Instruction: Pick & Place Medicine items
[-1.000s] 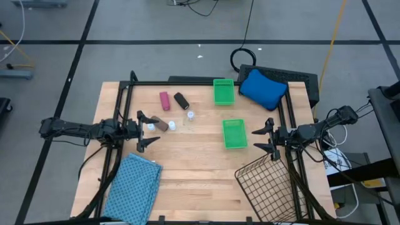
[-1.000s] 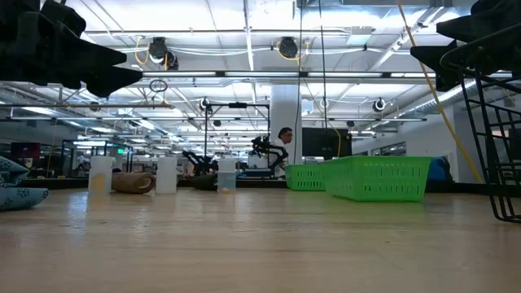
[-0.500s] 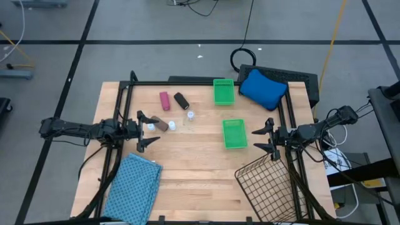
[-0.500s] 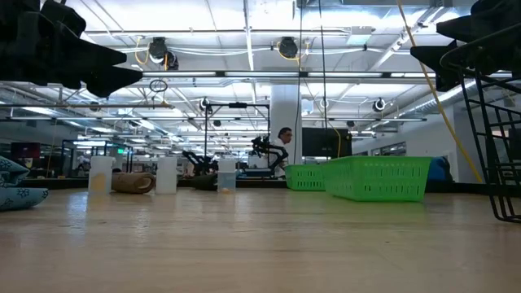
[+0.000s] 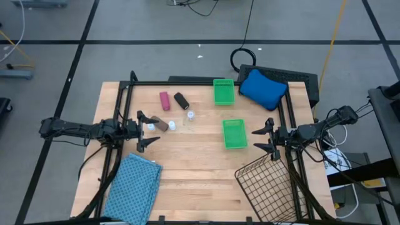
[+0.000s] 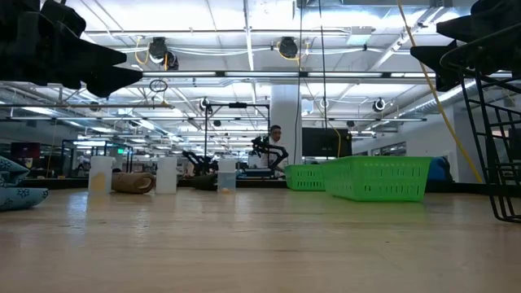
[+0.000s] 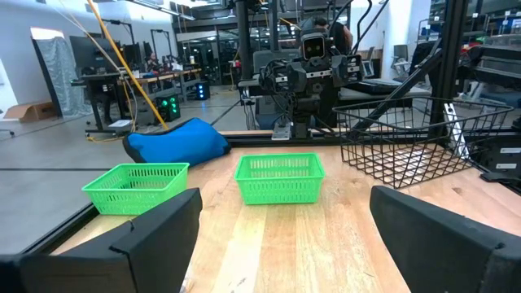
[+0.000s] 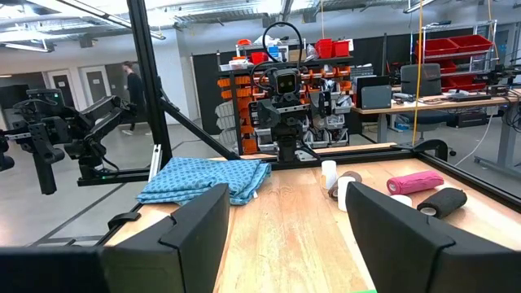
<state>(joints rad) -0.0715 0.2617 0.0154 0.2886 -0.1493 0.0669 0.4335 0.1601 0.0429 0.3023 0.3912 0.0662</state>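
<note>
Counter (image 5: 200, 169): wooden top; carries every item below.
Wire basket (image 5: 269, 184): at the near right corner, nothing seen in it.
Patterned cloth (image 5: 132, 187): teal, at the near left corner.
Blue cushion (image 5: 262, 89): at the far right corner.
Green trays (image 5: 234, 134): two, one mid-counter and one (image 5: 223, 91) farther back, both with nothing visible inside.
Left pincer (image 5: 147, 130): fingers spread wide, holding nothing, just beside the brownish cylinder (image 5: 162, 124) and a white vial (image 5: 150, 127).
Right pincer (image 5: 264, 139): partly spread, holding nothing, beside the nearer tray (waiting).
Pink cylinder (image 5: 164, 100): lies beside the black cylinder (image 5: 181, 100), farther back.
White vials (image 5: 190, 115): two more stand between the cylinders and the nearer tray.
Step in hand: pre-grasp; no item lifted.
Next move: likely lower the left pincer over the nearest item, close, then carry it to a container.
</note>
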